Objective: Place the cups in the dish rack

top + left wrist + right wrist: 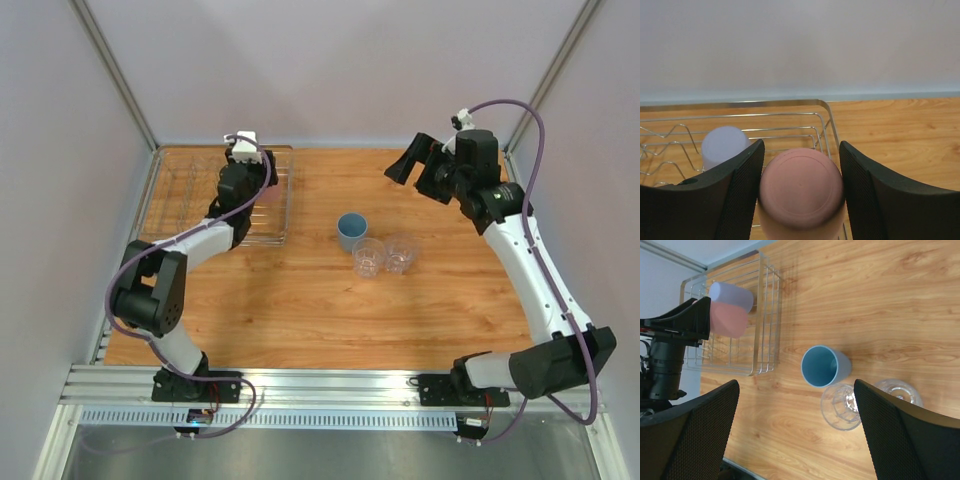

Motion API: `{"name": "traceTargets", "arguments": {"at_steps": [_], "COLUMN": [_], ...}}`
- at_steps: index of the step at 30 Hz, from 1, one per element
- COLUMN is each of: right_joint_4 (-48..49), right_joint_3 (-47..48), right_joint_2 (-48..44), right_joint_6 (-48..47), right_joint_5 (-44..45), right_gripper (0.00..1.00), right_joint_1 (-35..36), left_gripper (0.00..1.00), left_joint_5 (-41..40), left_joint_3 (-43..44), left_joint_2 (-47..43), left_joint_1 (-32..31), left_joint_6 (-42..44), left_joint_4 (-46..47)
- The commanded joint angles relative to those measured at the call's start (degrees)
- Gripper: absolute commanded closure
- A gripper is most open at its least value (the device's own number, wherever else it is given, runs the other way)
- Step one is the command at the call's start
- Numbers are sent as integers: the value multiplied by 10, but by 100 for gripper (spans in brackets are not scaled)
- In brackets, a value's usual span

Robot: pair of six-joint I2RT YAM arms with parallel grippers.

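One blue cup [352, 231], one pink cup [801, 192], one lavender cup [722, 146], two clear tumblers [368, 258] [400, 254], one wire rack [767, 315]

Bright even light, soft shadows; pink cup [801, 192] blurred near left-wrist lens.

Left arm [195, 240] and right arm [535, 265] are the same build: white tubular links, black rounded joint housings, black bases.

The right purple cable [542, 130] arcs free of the arm between wrist and base. The left purple cable [107, 297] is the same colour and thickness.

A left white block [242, 140] and a right white block [462, 118] sit atop the wrists.

Left tool [801, 145] and right tool [796, 384] each have two broad matte-black fingers [905, 440]. Their inner faces carry a fine mesh texture, and the tips taper.
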Motion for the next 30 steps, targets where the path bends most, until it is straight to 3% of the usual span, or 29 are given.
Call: {"name": "traceTargets", "arguments": {"at_steps": [1,7,14,24,30], "right_joint_4": [44,57,49,46,46], "right_joint_3": [-9,-22,-19,-17,-16], "right_joint_2": [-9,-14,-6,-2,4], "right_joint_6": [-30,-47,-50,-57,-60], "right_joint_5": [8,-5,-16,-28,-39], "right_gripper": [0,0,0,0,0], "right_joint_1": [-30,-61,-79,-99,-103], "left_gripper": [63,62,62,61,59], "left_joint_5": [-4,21,5,7,0], "left_joint_3": [34,80,146,179,200], "left_joint_2": [34,110,189,248,286], "left_joint_1": [12,14,16,20,24], "left_joint_6": [17,8,15,-2,-2], "left_joint_4": [117,163,155,121,158]}}
